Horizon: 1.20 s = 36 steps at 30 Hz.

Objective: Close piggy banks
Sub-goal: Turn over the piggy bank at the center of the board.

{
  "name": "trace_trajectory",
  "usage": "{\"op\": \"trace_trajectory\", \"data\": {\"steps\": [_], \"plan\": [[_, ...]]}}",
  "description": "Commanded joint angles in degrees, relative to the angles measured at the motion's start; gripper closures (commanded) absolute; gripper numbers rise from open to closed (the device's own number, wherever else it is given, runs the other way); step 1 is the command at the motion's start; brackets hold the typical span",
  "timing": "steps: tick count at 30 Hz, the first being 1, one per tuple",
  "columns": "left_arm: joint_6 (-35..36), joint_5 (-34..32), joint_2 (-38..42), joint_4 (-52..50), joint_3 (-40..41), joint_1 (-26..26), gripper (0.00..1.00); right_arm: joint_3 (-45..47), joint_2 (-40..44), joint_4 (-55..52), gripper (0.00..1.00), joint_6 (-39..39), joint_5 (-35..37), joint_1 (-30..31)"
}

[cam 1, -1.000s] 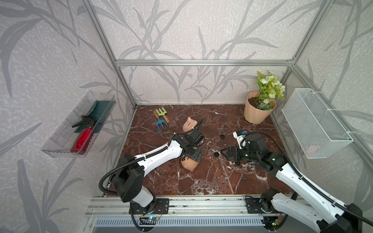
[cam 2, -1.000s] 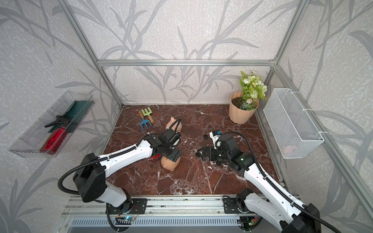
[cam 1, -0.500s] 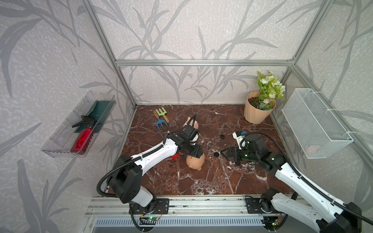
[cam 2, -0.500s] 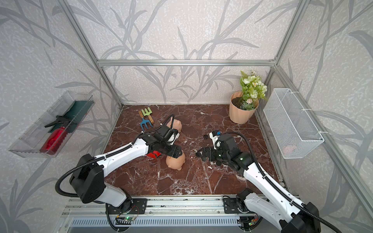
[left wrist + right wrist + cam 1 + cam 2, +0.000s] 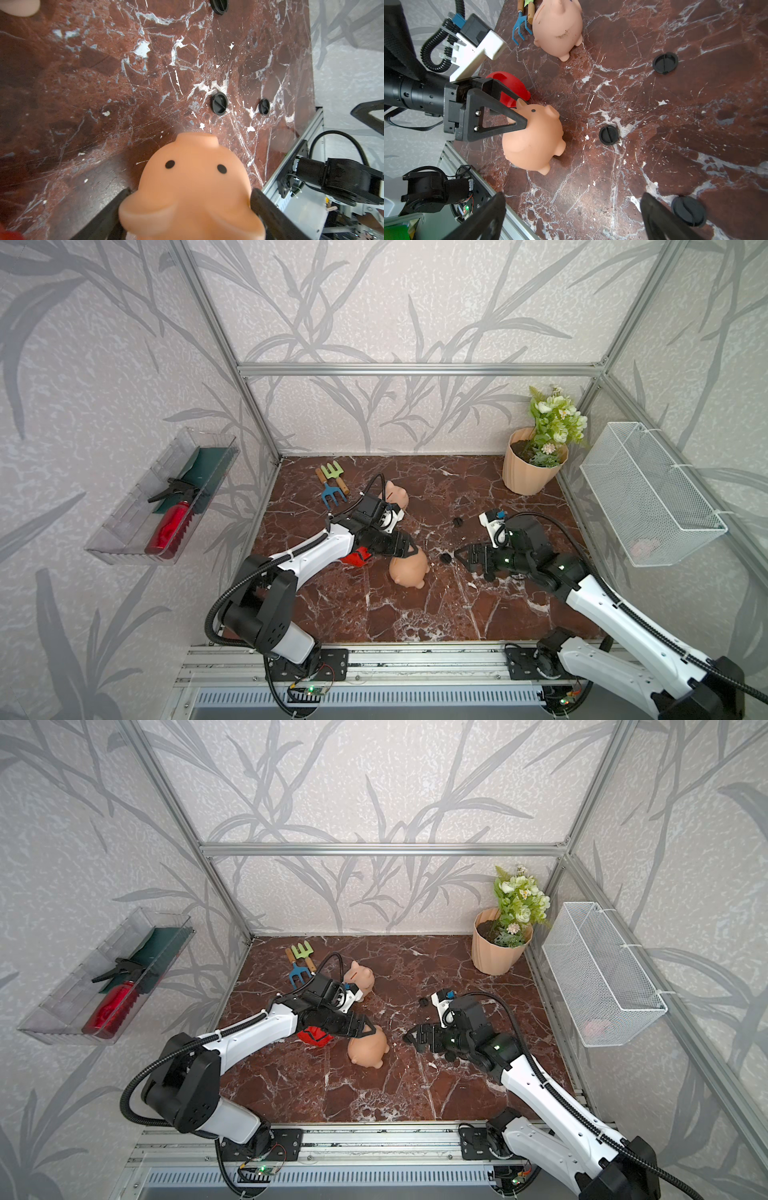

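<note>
Marble floor [image 5: 374, 605], centre: tan pig [image 5: 409, 570] pinched at head by left gripper [image 5: 407, 551], carried right toward plug [image 5: 445, 558] since one second ago; red pig [image 5: 357, 556] now uncovered beside arm. Right gripper [image 5: 461, 558] spread wide, unmoved. Other tan pig [image 5: 395, 495] behind, in place.

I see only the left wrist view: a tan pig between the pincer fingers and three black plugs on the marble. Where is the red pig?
Observer: The red pig is close beside the tan pig, partly under the left arm.
Operator: Is the right pincer busy?
Observer: No, it is open and empty.
Operator: Are there more pigs?
Observer: One more: a second tan pig beside the garden forks.
</note>
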<state>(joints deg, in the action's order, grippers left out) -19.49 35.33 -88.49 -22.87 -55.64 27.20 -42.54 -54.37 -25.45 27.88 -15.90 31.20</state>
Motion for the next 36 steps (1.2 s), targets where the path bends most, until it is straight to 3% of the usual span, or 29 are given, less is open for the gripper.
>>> {"op": "trace_trajectory", "data": {"steps": [1,13,36], "plan": [[0.68,7.20,-1.35,3.49,0.02,-1.46,0.19,0.60,-0.39,-1.07,0.01,0.18,0.34,0.33],[2.52,3.62,-4.24,0.37,-2.01,-3.00,0.04,0.79,-0.48,-1.00,0.01,0.25,0.52,0.33],[3.62,-3.18,-4.43,-6.42,-7.93,-3.38,0.01,0.30,-1.96,-0.57,0.01,0.26,0.34,0.31]]}}
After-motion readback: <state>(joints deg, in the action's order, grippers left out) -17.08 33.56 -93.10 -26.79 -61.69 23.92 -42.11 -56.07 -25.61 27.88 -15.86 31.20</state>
